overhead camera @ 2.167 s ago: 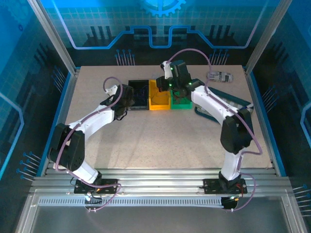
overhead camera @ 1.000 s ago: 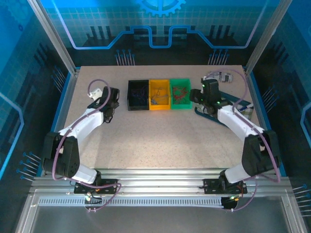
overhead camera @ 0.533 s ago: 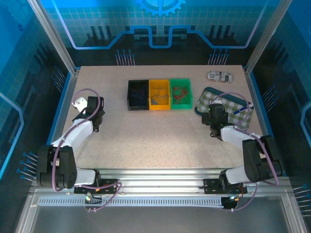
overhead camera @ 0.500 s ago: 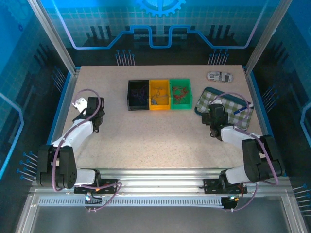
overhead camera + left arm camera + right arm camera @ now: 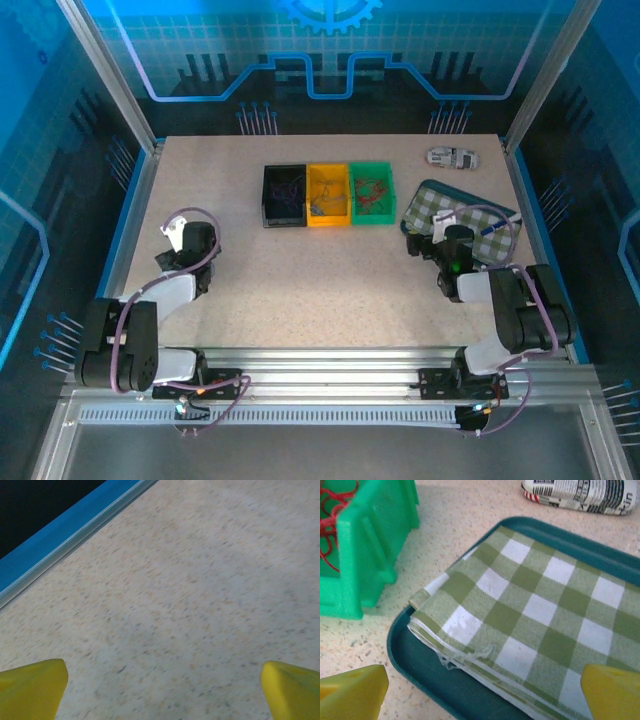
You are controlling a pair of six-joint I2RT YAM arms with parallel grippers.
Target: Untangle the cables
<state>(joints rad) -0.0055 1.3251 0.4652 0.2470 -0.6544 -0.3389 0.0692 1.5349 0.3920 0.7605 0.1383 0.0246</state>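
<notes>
The speckled beige tabletop [image 5: 320,270] carries a black bin [image 5: 284,195], yellow bin [image 5: 328,194] and green bin [image 5: 372,193] side by side at upper centre, a teal tray [image 5: 427,672] to their right, and a newsprint-patterned packet [image 5: 452,157] at upper right.

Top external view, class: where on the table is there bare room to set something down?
Free: the wide speckled beige tabletop nearer than the row of black, yellow and green plastic bins, and the strip left of that row. Crowded: the far right, around the teal tray with its green checked cloth.
</notes>
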